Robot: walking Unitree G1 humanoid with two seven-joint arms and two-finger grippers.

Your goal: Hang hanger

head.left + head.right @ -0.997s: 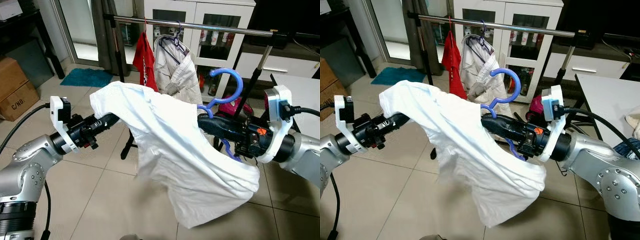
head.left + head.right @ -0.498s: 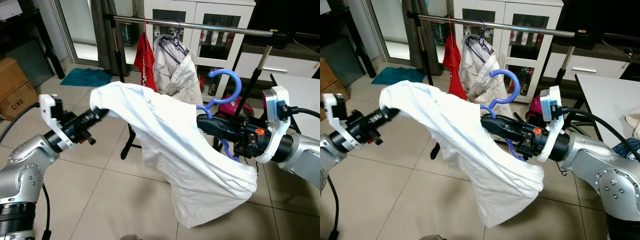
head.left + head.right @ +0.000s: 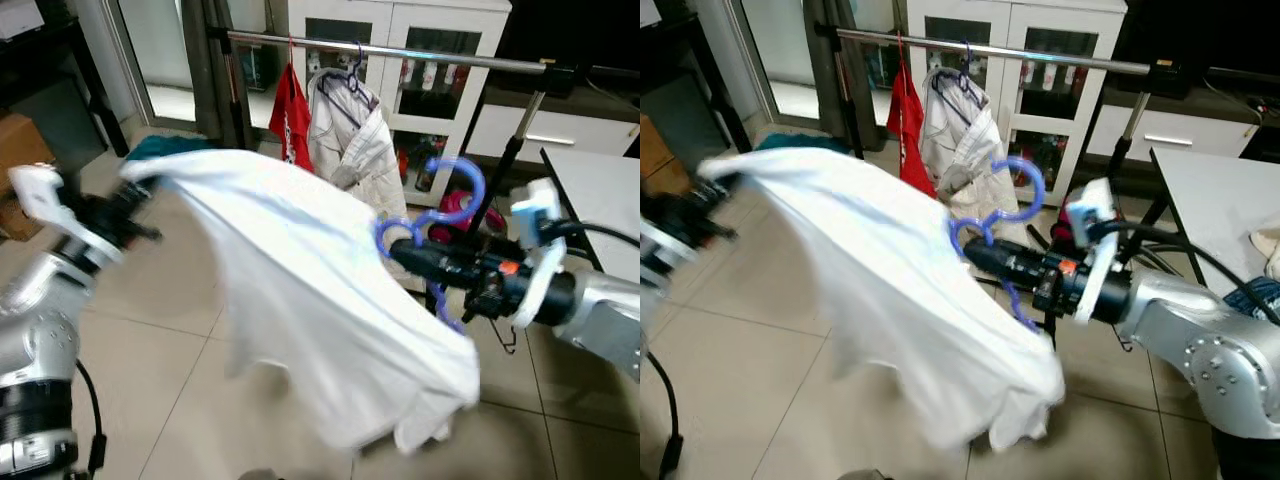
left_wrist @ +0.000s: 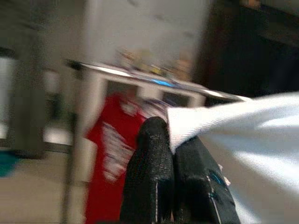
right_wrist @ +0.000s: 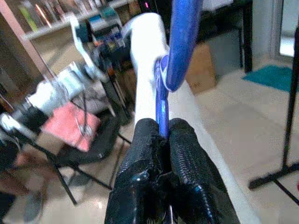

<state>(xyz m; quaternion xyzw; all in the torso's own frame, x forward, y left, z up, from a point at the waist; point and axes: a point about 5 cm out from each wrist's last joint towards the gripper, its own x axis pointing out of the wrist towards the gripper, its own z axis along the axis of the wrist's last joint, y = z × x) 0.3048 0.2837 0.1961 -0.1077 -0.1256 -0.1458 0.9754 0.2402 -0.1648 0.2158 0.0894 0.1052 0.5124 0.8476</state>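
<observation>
The right gripper (image 5: 161, 133) is clamped on the neck of the blue hanger (image 3: 455, 200), hook up, at the scene's right. The left gripper (image 4: 170, 140), far left, pinches a corner of the white shirt (image 3: 310, 290), which stretches between both arms. Farther off, the metal clothes rail (image 3: 400, 50) carries a red shirt (image 3: 290, 115) and a pale jacket (image 3: 355, 145).

The clothes rail (image 3: 400, 52) crosses the back of the scene, with a T-shirt (image 3: 290, 118) and a jacket (image 3: 350, 140) hanging from it side by side. Before the rail, the shirt (image 3: 310, 290) stretches between the left gripper (image 4: 170, 140) and the hanger (image 3: 450, 195), which the right gripper (image 5: 161, 135) clamps. A cabinet (image 3: 400, 60) stands behind the rail.
</observation>
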